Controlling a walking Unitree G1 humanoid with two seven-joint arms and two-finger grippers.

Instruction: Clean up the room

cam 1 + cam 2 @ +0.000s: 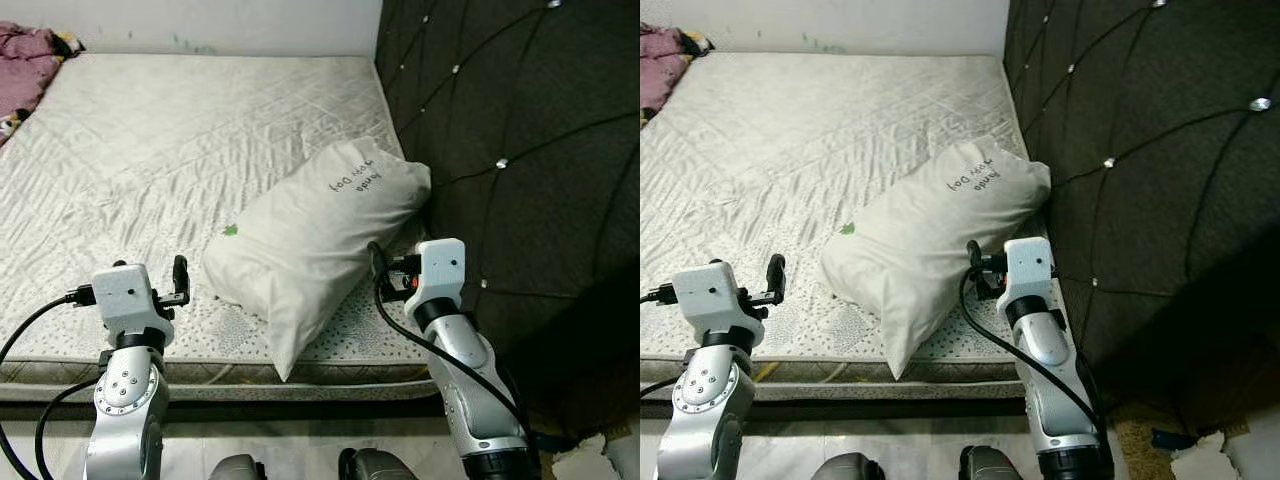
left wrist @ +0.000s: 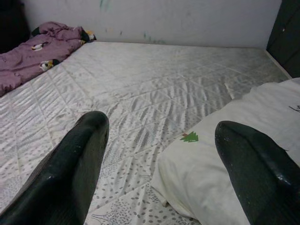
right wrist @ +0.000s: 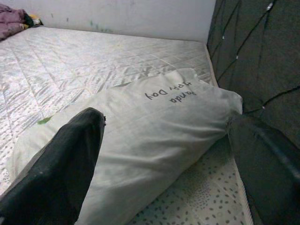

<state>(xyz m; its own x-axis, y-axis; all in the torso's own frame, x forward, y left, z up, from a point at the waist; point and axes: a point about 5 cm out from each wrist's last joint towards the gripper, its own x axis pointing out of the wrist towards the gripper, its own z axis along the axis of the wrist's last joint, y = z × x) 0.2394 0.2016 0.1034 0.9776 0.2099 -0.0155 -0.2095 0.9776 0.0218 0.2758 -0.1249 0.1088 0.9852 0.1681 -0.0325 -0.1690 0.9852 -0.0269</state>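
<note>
A white pillow lies at a slant on the bare quilted mattress, its far end close against the dark tufted headboard on the robot's right and its near corner reaching the mattress's front edge. Handwritten dark lettering sits near the pillow's upper end, and a small green tree mark shows on the side facing the middle of the bed. The right gripper is held above the mattress's front right corner, just beside the pillow's right flank; its 2 black fingers stand wide apart, 1 across the pillow's near side and the other toward the headboard, and they close on nothing. The left gripper hovers over the front edge of the mattress to the left of the pillow, near but apart from it, with its 2 fingers likewise spread wide and holding nothing. A rumpled purple blanket with small patterned figures lies bunched at the far left corner of the bed, against the pale wall, well apart from the pillow and both grippers.
</note>
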